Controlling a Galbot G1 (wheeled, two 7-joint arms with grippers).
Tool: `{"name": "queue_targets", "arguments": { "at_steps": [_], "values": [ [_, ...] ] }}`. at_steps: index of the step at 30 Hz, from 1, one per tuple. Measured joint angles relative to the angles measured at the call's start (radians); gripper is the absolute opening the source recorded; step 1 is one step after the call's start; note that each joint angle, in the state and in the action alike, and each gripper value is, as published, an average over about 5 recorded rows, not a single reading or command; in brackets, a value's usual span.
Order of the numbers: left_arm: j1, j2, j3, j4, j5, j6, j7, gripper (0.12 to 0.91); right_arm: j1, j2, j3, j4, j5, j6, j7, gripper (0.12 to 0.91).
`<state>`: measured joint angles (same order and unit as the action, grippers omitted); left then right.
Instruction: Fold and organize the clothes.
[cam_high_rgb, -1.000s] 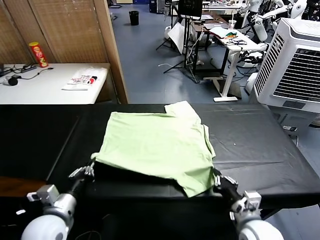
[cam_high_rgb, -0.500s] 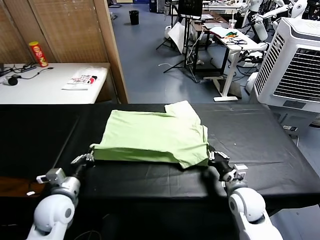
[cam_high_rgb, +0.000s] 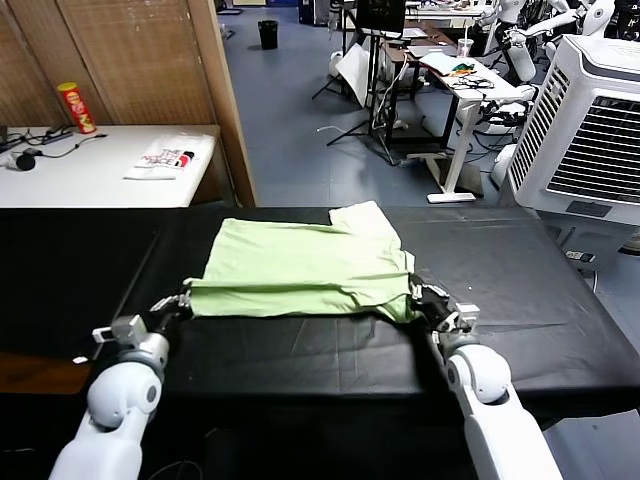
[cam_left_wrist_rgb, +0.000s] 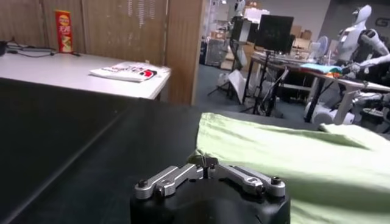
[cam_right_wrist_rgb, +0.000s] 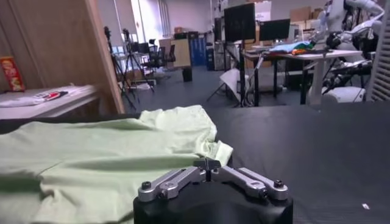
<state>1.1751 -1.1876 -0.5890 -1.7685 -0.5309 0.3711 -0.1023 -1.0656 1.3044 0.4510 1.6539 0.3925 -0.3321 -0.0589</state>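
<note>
**A:** Where does the T-shirt sit just now?

**B:** On the black table, roughly at its middle. The near hem is doubled toward the far edge, so a fold line runs across the side nearest the robot. One sleeve pokes out at the far side of the shirt.

**A:** And the grippers?

**B:** The left gripper is at the shirt's near left corner, jaws pinched together on the fold edge; in the left wrist view the cloth bunches right at its tips. The right gripper is at the near right corner. Its fingers look close together against the cloth, but I cannot tell whether it grips or has begun to let go.

**A:** So what could go wrong?

**B:** I'd judge the main risk is uneven release. If one side lets go while the other holds, any pull would drag the thin fabric askew and the fold line would slant.

**A:** Anything else?

**B:** The right corner already shows a small rumpled lump beside the gripper. Withdrawing low across it could snag the layer and peel it open. And soft cloth may cling to a finger and lift with it.
</note>
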Motion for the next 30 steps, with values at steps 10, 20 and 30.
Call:
{"name": "queue_targets", "arguments": {
  "at_steps": [10,20,30],
  "values": [
    [0.005,0.013,-0.010,-0.004,-0.004,0.009,0.005,0.552,-0.126,-0.045,0.031,0.176,0.019,-0.058,0.027,0.757],
    [0.104,0.021,-0.022,-0.075,-0.064,0.030,0.015,0.797,-0.250,-0.053,0.028,0.288,-0.019,-0.065,0.018,0.723],
    [0.116,0.017,-0.022,-0.061,-0.086,0.035,0.019,0.798,-0.268,-0.046,-0.002,0.282,-0.058,-0.073,0.001,0.566]
  ]
}}
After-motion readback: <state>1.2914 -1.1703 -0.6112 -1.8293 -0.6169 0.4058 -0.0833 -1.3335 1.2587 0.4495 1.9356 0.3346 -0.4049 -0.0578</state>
